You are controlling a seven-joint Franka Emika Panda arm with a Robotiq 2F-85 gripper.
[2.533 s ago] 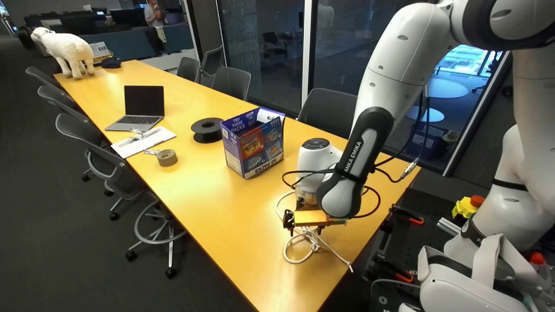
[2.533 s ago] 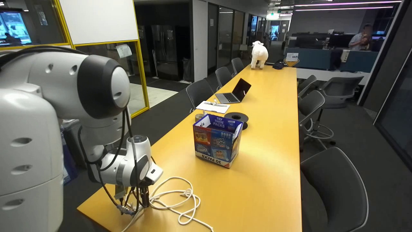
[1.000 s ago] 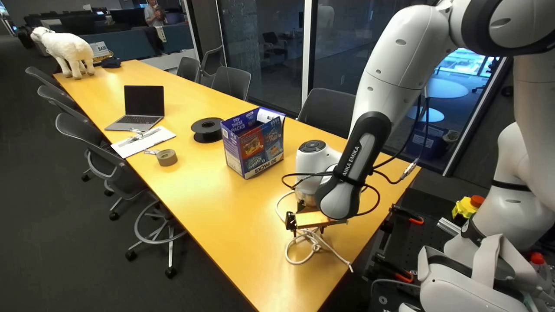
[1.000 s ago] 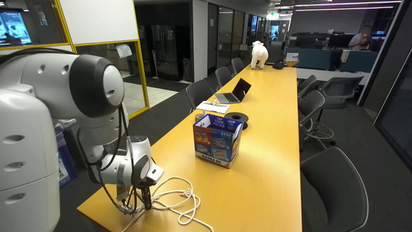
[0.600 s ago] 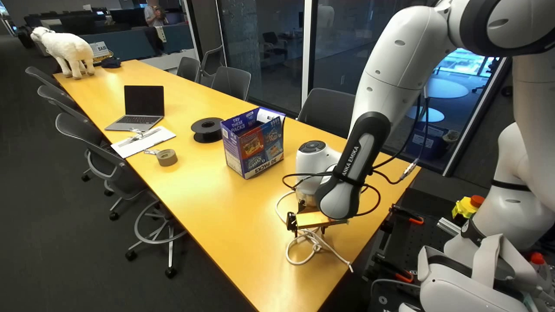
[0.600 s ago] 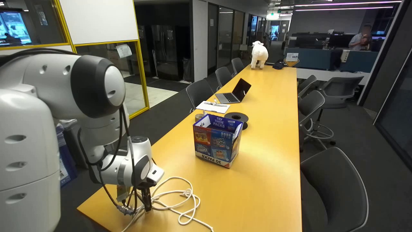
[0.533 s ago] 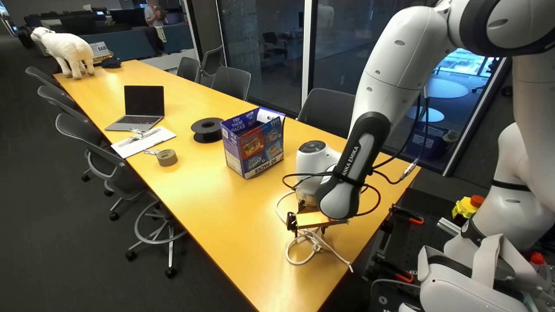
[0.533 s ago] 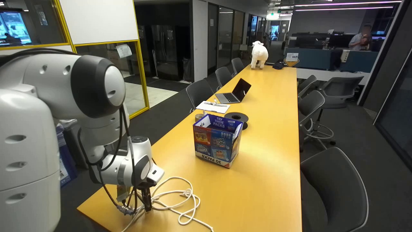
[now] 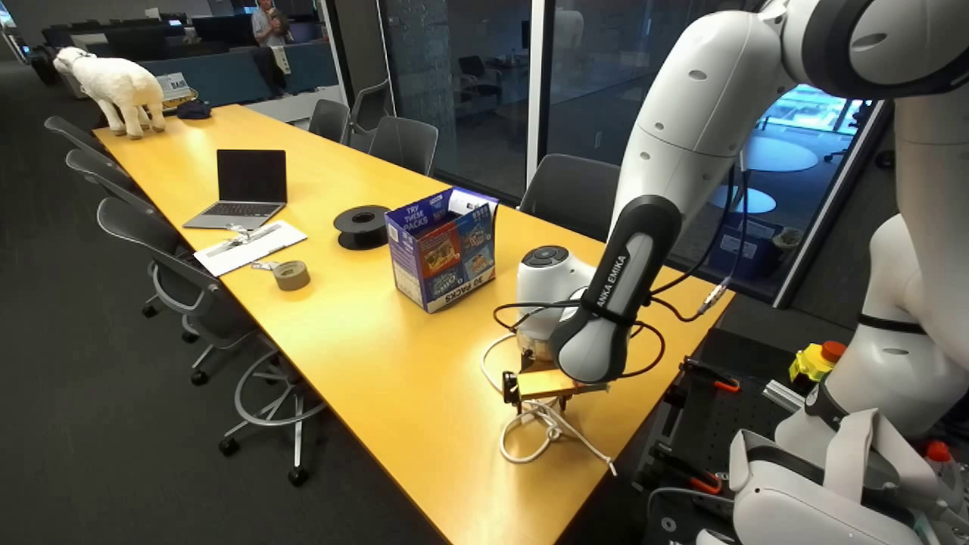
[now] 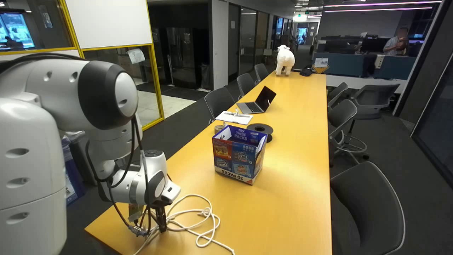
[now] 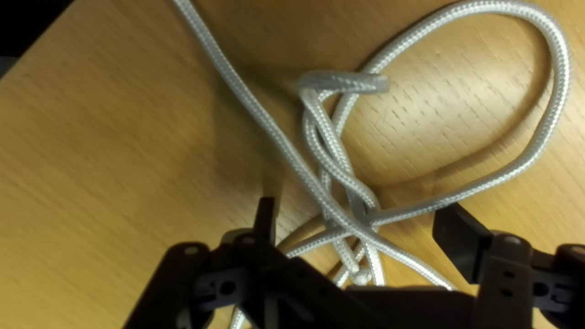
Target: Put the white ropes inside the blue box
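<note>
Wood tbl. (image 9: 394, 363) is topped w/ white ropes (image 11: 361, 225), blue box (image 10: 233, 159), blk. spool (image 9: 347, 221), tape roll (image 9: 291, 277), laptop (image 9: 252, 175), toy sheep (image 9: 125, 85).

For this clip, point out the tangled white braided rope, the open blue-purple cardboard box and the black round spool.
Tangled white braided rope (image 11: 340, 215): wrist view, a strand where loops cross.
Open blue-purple cardboard box (image 10: 233, 158): in an exterior view, printed side wall.
Black round spool (image 9: 362, 228): in an exterior view, top flange.

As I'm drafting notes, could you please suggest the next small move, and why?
I'd probably close the gripper: the wrist view shows it open, with crossed strands of white rope between its fingers, and the rope lies on the table, outside the box.
</note>
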